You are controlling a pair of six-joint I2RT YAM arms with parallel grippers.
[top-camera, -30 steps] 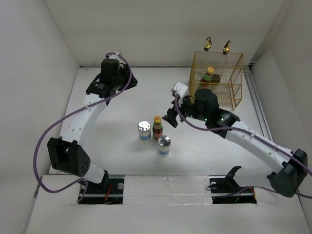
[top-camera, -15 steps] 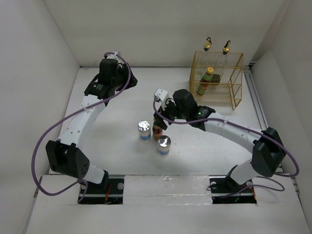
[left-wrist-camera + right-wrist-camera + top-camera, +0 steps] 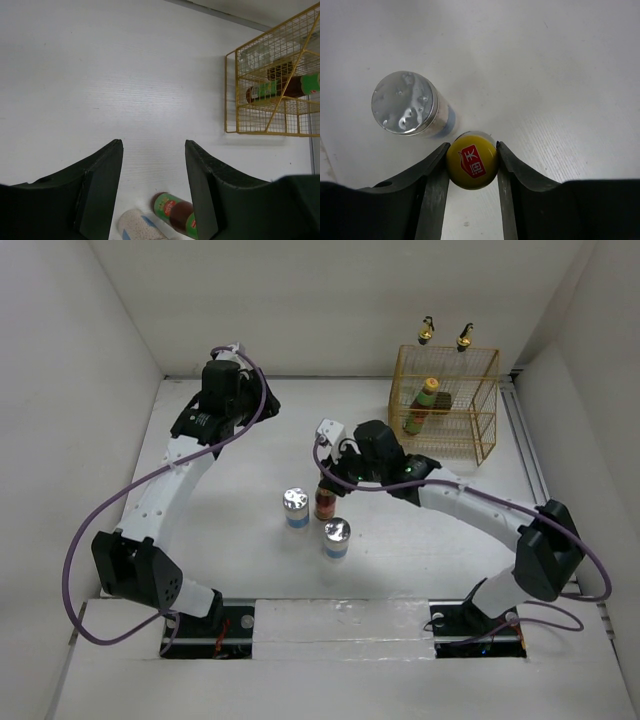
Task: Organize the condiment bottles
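A red-brown sauce bottle [image 3: 324,503] with a yellow cap [image 3: 472,160] stands upright mid-table. My right gripper [image 3: 328,484] is shut on that cap, with both jaws against it. Two short white jars with silver lids [image 3: 295,508] [image 3: 337,538] stand beside it, and one jar [image 3: 407,103] lies just left of the jaws. Another sauce bottle [image 3: 422,405] sits in the yellow wire rack [image 3: 486,422]. Two gold pourer tops [image 3: 426,332] [image 3: 464,337] rise above the rack's back. My left gripper [image 3: 258,408] hangs open over bare table at the back, left of the middle, holding nothing [image 3: 152,190].
The rack [image 3: 230,92] stands at the back right near the wall, with a metal rail along the table's right edge [image 3: 528,460]. White walls close in the table on three sides. Purple cables loop off both arms.
My right arm swung left from beside the rack to the middle sauce bottle, and its jaws closed onto the cap. The left arm has hardly moved.
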